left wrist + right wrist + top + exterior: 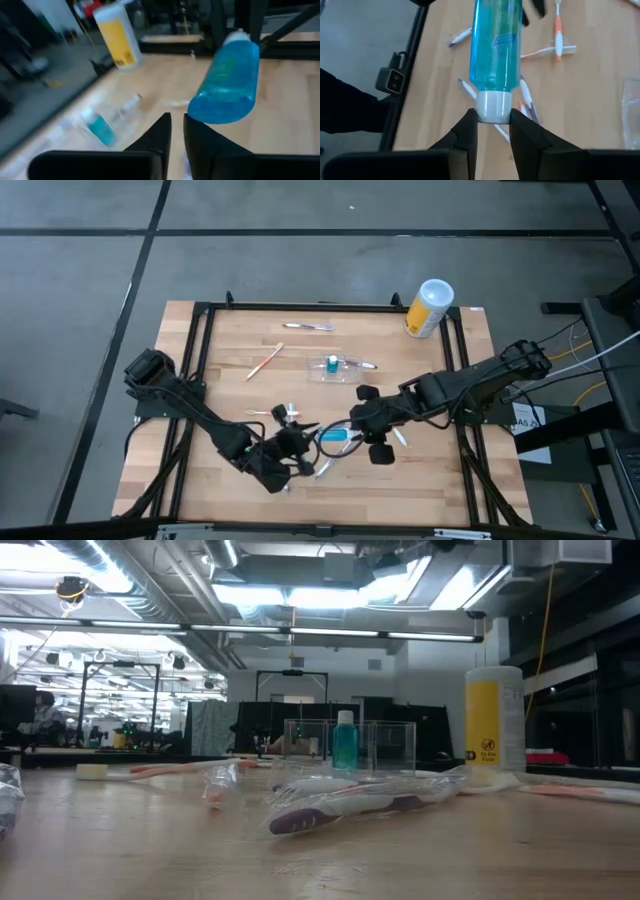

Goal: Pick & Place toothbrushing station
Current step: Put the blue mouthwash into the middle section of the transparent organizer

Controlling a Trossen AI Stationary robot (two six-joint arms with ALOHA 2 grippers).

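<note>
Blue see-through bottle (pixel 496 45) w/ white cap is clenched by right gripper (pixel 492 129); left gripper (pixel 177 131) fingers barely parted, nothing held; clear plastic station (pixel 333 369) at 12 o'clock, contents indistinct.

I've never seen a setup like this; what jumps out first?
Two dark arms meet near the front middle of the wooden table, where the right hand grips a blue bottle by its white cap, the left hand just beside it. Farther back sit a clear holder and, in the far right corner, a yellow canister.

Station (pixel 335 368) mid-table, canister (pixel 428 308) behind it, rightward
</note>
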